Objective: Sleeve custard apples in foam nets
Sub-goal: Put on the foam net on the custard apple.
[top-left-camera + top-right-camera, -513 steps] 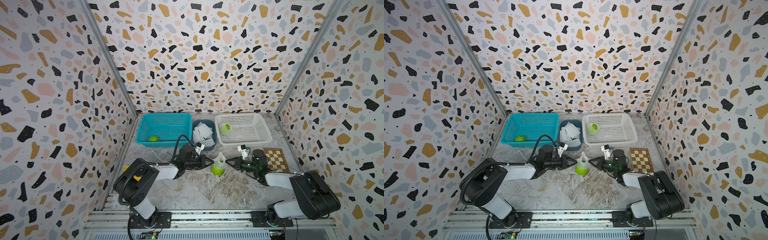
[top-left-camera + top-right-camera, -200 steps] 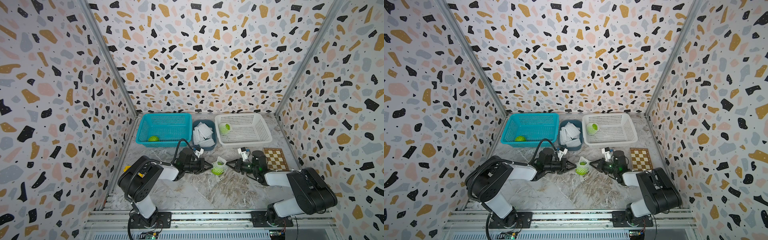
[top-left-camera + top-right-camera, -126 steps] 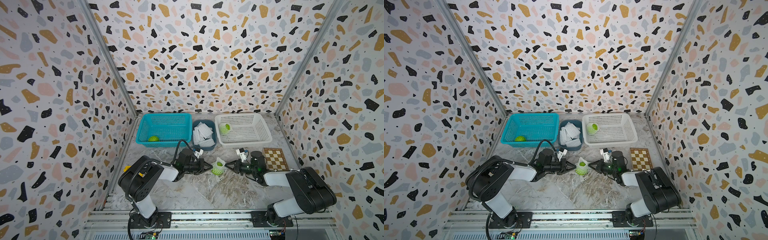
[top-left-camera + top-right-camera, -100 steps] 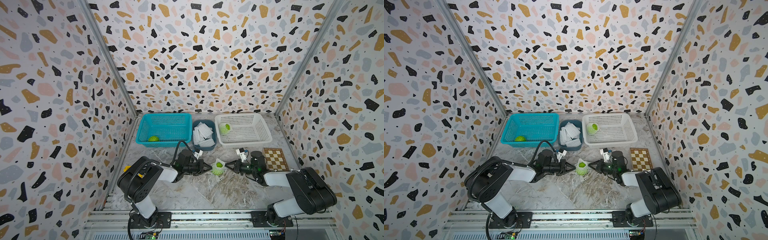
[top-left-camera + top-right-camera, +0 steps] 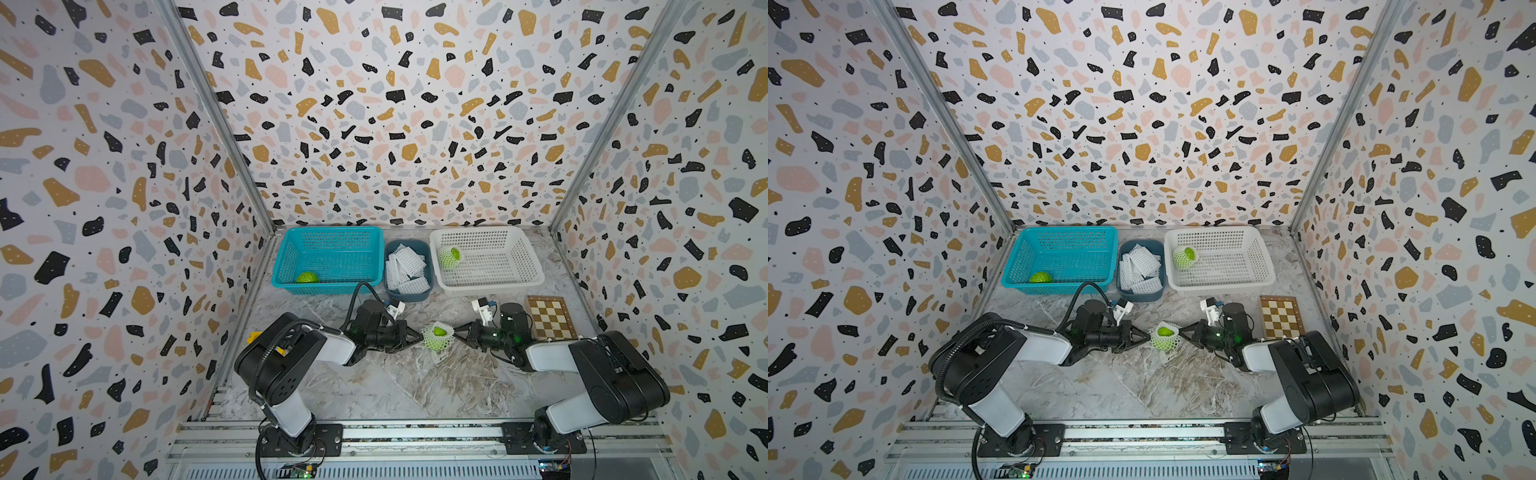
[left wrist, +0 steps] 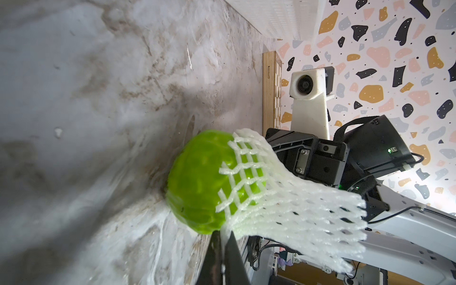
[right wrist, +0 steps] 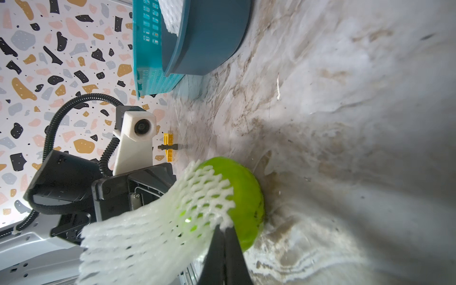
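- A teal basket (image 5: pixel 328 286) at centre-left of a top view held one bare green fruit (image 5: pixel 307 277) in its lower left corner.
- Just right of it, a dark blue tub (image 5: pixel 409 294) held a heap of spare foam nets (image 5: pixel 405 266).
- Further right, a white basket (image 5: pixel 490 286) held one netted fruit (image 5: pixel 449 257) near its upper left corner.
- Below the tub, a third fruit (image 5: pixel 439 331) sat on the bench (image 5: pixel 415 386), partly covered by a loose net (image 5: pixel 432 343).
- The left jaws were pinched tight on that net's left edge, and the right jaws on its right edge.
- A chequered board (image 5: pixel 549 316) lay below the white basket.
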Controlling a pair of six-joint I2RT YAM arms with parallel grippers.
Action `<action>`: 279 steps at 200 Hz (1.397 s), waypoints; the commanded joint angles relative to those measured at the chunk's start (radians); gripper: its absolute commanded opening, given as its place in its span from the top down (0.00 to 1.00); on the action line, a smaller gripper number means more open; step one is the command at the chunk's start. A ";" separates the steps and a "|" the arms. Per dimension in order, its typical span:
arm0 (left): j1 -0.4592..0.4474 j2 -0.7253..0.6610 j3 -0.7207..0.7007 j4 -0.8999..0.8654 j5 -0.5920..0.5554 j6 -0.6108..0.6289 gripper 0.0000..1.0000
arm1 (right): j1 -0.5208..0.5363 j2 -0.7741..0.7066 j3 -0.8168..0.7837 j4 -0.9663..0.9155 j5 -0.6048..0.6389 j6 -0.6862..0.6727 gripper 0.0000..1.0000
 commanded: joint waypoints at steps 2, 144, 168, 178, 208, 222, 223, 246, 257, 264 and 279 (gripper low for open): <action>0.004 0.020 0.004 -0.001 0.005 0.025 1.00 | 0.013 0.005 0.030 -0.045 0.022 -0.039 1.00; 0.003 0.042 0.061 -0.150 -0.023 0.095 1.00 | 0.051 0.072 0.070 -0.101 0.102 -0.118 1.00; 0.000 0.049 0.068 -0.156 -0.024 0.099 1.00 | 0.058 0.074 0.076 -0.110 0.120 -0.134 1.00; -0.001 0.053 0.073 -0.162 -0.026 0.104 1.00 | 0.060 0.075 0.081 -0.114 0.126 -0.140 1.00; -0.006 0.064 0.088 -0.170 -0.021 0.110 1.00 | 0.070 0.078 0.084 -0.128 0.142 -0.154 1.00; -0.009 0.060 0.085 -0.157 -0.017 0.099 1.00 | 0.070 0.069 0.081 -0.131 0.138 -0.154 1.00; -0.008 0.059 0.085 -0.155 -0.017 0.098 1.00 | 0.070 0.067 0.081 -0.132 0.139 -0.155 1.00; -0.008 0.028 0.072 -0.140 -0.012 0.080 1.00 | 0.070 0.026 0.076 -0.149 0.138 -0.158 1.00; -0.008 0.010 0.073 -0.150 -0.011 0.079 1.00 | 0.070 -0.003 0.077 -0.165 0.141 -0.160 1.00; -0.008 -0.002 0.074 -0.160 -0.011 0.082 1.00 | 0.069 -0.018 0.077 -0.175 0.146 -0.161 1.00; -0.008 -0.020 0.079 -0.188 -0.012 0.093 1.00 | 0.070 -0.044 0.077 -0.194 0.154 -0.163 1.00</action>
